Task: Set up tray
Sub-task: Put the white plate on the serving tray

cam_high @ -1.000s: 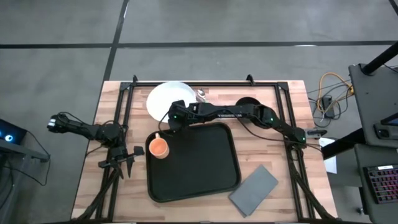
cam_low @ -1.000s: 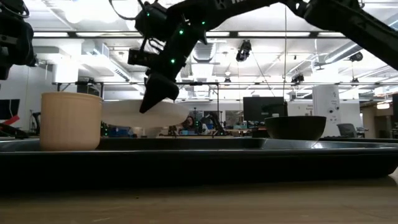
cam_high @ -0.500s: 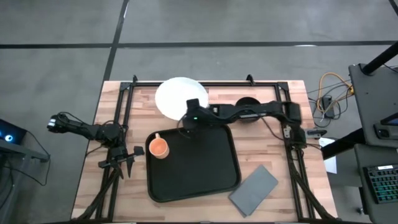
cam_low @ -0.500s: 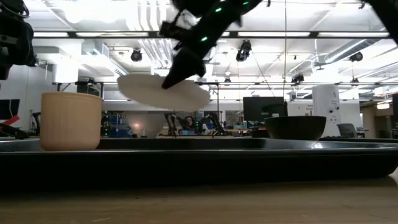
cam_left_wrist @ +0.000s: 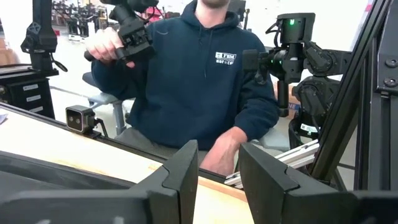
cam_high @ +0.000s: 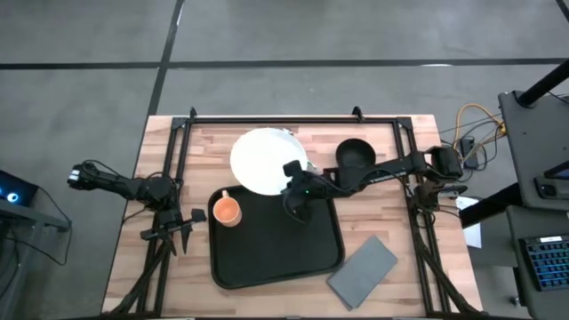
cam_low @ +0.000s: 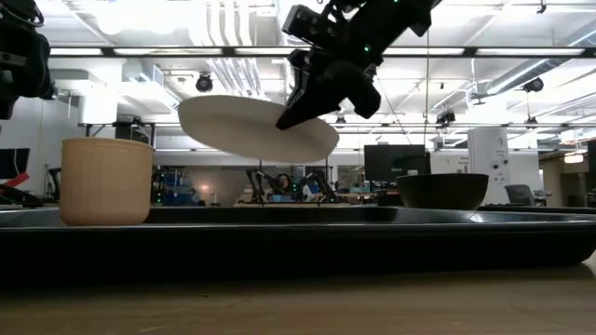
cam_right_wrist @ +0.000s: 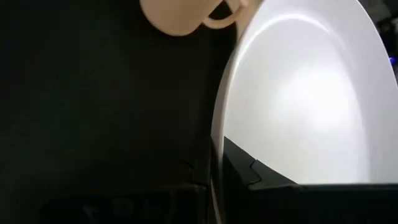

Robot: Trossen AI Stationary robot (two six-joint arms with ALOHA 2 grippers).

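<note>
Wooden bench (cam_high: pixel 178 276): right pincer (cam_high: pixel 292 182) clamps plate (cam_high: pixel 265 160) by its rim, tilted above tray (cam_high: pixel 276 236) beside cup (cam_high: pixel 228 211); edge grip risks slipping. Left pincer (cam_high: pixel 180 228) idles apart.

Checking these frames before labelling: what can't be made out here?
- Black bowl contents: low view shows only its side.
- Tray floor under the white plate: covered in the high view.
- Cup base: behind the tray rim, low view.
- Right hand grip point: hidden by the plate.
</note>
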